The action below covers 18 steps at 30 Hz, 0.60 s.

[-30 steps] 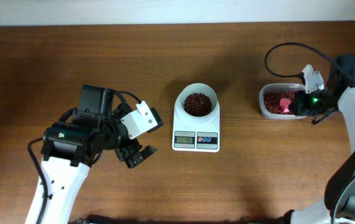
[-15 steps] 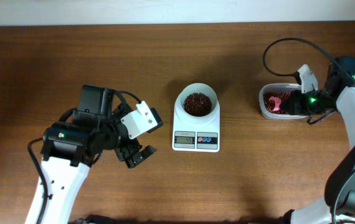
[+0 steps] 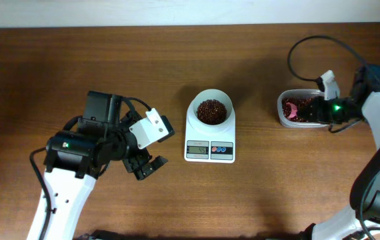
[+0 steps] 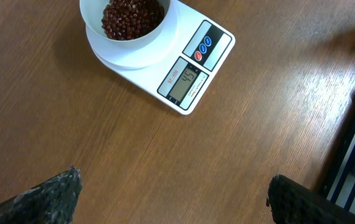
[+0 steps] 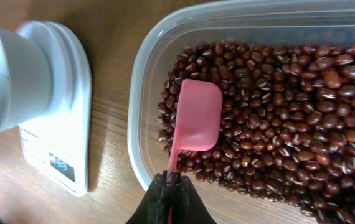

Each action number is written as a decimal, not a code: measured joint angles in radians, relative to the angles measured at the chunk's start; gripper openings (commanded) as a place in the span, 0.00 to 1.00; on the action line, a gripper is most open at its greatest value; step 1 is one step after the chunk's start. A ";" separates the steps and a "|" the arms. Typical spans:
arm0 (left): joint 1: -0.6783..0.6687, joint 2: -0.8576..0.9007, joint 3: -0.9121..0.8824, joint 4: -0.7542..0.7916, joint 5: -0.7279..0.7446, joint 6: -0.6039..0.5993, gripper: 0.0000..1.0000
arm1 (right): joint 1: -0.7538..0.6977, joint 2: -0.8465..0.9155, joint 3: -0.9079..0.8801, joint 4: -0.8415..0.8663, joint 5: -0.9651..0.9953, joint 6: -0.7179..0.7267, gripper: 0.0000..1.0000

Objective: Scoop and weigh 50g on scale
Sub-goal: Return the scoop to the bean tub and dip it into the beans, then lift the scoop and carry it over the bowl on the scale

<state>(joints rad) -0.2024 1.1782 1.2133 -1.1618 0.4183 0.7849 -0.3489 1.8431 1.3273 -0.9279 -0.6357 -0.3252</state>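
Scale (image 3: 209, 137) sits mid worktop (image 3: 177, 60), its bowl (image 3: 211, 93) holding beans (image 3: 211, 111); the display (image 4: 184, 78) seems just short of target. My worry is that a heaped scoop (image 5: 195, 118) overshoots, or beans spill on the way over from the tub (image 3: 279, 113) at the scale's 3 o'clock. My right hand (image 5: 168, 182) is clamped on the scoop's handle, and the scoop is digging into the tub's beans. My left hand (image 3: 146, 167), fingers apart and empty, hovers at the scale's 8 o'clock.

Wood-grain counter (image 3: 57, 67) with soft sheen, smooth white plastic scale (image 3: 209, 135), clear glossy plastic tub (image 5: 141, 93), matt pink plastic scoop (image 5: 197, 118), shiny beans (image 5: 302, 112).
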 measured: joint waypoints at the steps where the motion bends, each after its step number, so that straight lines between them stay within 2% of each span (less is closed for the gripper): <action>1: 0.000 0.000 0.000 0.000 0.000 0.000 0.99 | -0.016 0.000 0.000 0.000 -0.023 0.000 0.04; 11: 0.000 0.000 0.000 0.000 0.000 0.000 0.99 | -0.204 0.002 -0.002 -0.019 -0.278 0.000 0.04; 18: 0.000 0.000 0.000 0.000 0.000 0.000 0.99 | -0.232 0.002 -0.002 -0.026 -0.474 0.000 0.04</action>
<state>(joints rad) -0.2020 1.1782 1.2133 -1.1618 0.4183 0.7849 -0.5804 1.8450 1.3254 -0.9539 -1.1095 -0.3252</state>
